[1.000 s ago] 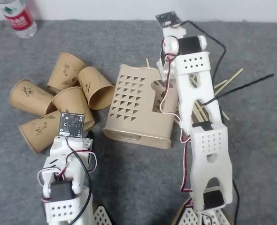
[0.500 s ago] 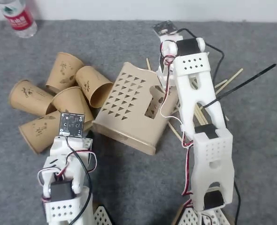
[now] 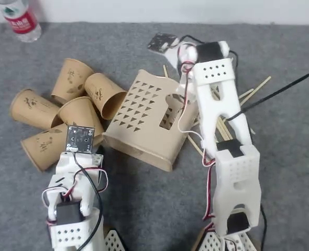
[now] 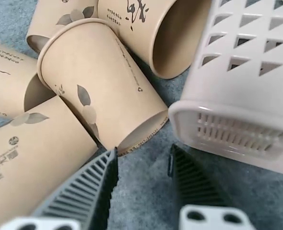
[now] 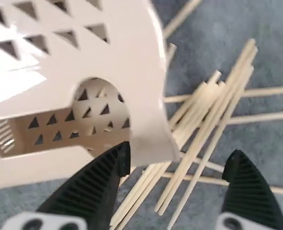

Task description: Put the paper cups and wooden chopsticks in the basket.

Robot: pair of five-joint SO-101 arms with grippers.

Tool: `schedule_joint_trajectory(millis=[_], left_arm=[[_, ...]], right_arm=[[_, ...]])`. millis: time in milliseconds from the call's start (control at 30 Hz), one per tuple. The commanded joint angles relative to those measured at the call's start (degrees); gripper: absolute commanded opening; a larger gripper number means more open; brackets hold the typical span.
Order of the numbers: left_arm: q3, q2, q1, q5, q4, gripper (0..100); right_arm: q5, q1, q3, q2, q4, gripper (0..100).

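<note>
**Basket (image 3: 139, 117) on its side, swung toward the cups (image 3: 84, 116)**

Basket lay tipped over in the middle of the grey mat (image 3: 144, 209), a pierced wall facing up. Five cups lay on their sides just to its left, bunched and touching one another. The open mouth of the nearest cup was close to the basket's wall. Chopsticks (image 5: 213, 120) were strewn loose on the mat to its right, some running under the basket's edge and under the right arm (image 3: 222, 110). A black cable (image 3: 280, 89) crossed above them.

The right gripper (image 5: 180, 153) hung over the sticks beside the basket's handle hole. Its jaws were wide apart and gripped nothing, and one jaw sat at the basket's edge. The left gripper (image 4: 143, 152) sat low between a cup's base and the basket's near corner, jaws apart and empty. A bottle (image 3: 19, 18) stood at the far left corner.

Against a second earlier, the basket had swung round, its near corner now closer to the cups. The right arm's wrist had turned leftward. The cups and the left arm had kept their places.
</note>
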Motion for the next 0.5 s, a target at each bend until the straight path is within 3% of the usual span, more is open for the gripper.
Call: schedule_joint_trajectory(millis=[0, 200, 467], left_arm=[[-0.31, -0.62, 0.53, -0.44, -0.26, 17], [-0.31, -0.62, 0.53, -0.44, -0.26, 17], [-0.31, -0.62, 0.53, -0.44, -0.26, 17]], right_arm=[[1.49, -2.86, -1.49, -4.09, 1.98, 32.2], [1.58, -5.85, -1.49, -2.51, 1.19, 32.2], [1.49, -0.22, -1.85, 5.67, -2.07, 29.9]])
